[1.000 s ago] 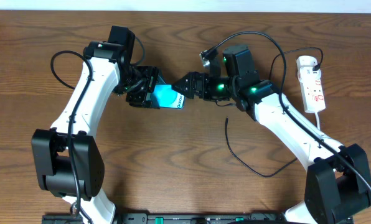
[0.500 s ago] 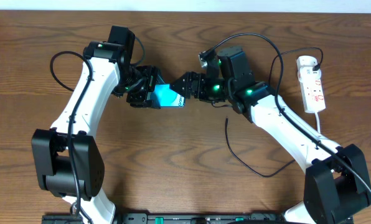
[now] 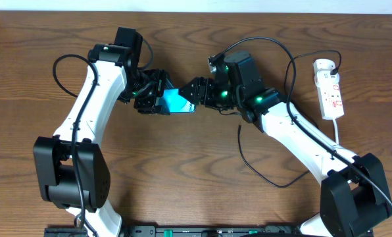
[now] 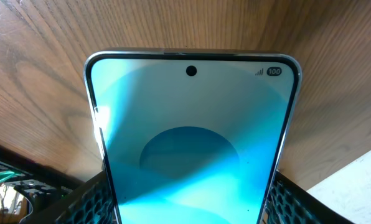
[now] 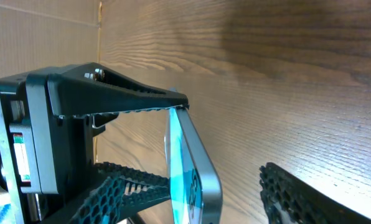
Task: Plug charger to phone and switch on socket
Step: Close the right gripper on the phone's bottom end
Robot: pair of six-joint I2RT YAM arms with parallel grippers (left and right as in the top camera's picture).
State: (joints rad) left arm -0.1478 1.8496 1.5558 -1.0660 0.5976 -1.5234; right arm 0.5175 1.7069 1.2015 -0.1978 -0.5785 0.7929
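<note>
Above the desk (image 3: 183,181), the left claw (image 3: 151,93) clamped the phone (image 3: 175,102); the right claw (image 3: 195,92) gaped at its end. The charger (image 3: 241,141) lay loose beside the right arm (image 3: 294,128), the socket (image 3: 330,89) far right

Brown wooden table (image 3: 183,164), grain run left to right, seen in all three views. Pale strip (image 3: 248,5) seen beyond far table edge. White patch (image 4: 353,193) seen lower right, left wrist view.

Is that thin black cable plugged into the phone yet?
No: the charger lies loose on the table, its tip apart from the phone in the left claw.
</note>
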